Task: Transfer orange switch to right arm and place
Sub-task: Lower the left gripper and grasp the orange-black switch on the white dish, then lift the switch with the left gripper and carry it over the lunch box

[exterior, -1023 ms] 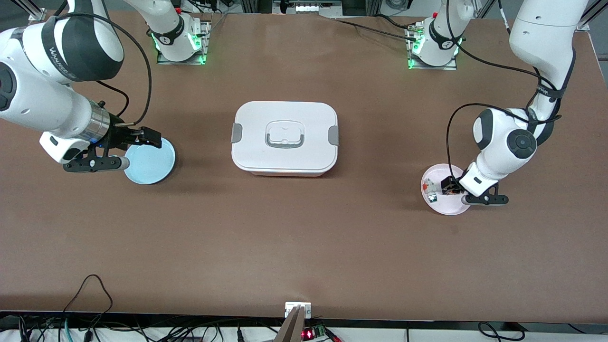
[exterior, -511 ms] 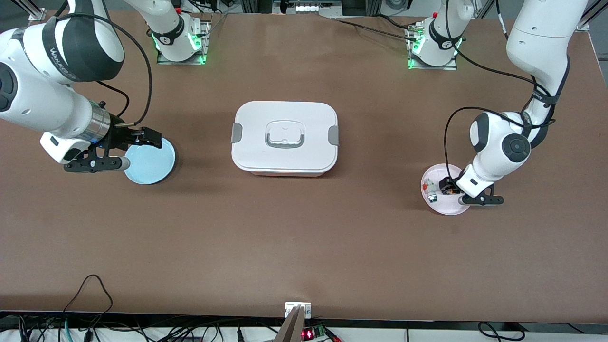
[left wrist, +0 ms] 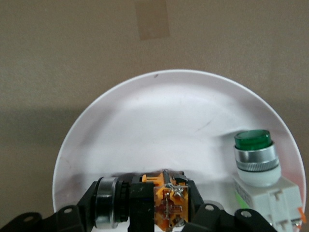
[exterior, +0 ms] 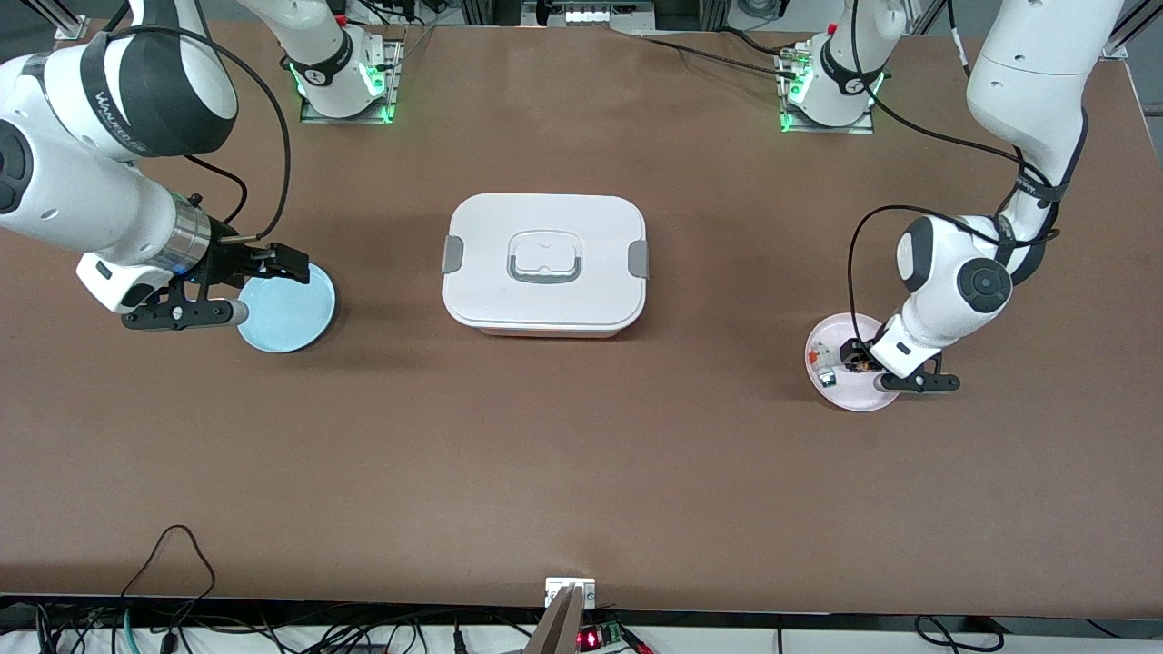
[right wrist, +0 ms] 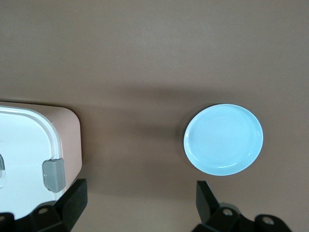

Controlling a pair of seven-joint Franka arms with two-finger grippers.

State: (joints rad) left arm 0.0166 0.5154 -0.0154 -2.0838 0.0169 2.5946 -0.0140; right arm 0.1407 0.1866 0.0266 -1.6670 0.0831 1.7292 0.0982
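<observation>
"WANJEED" lettering on right arm [exterior: 136, 100] band.

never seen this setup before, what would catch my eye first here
The big white lidded box sits mid-table. Toward the left arm's end, the left gripper is down in a white plate, its fingers around the orange switch, with a green-topped switch lying beside it on the plate. The right gripper waits, open, at the light blue plate toward the right arm's end.
</observation>
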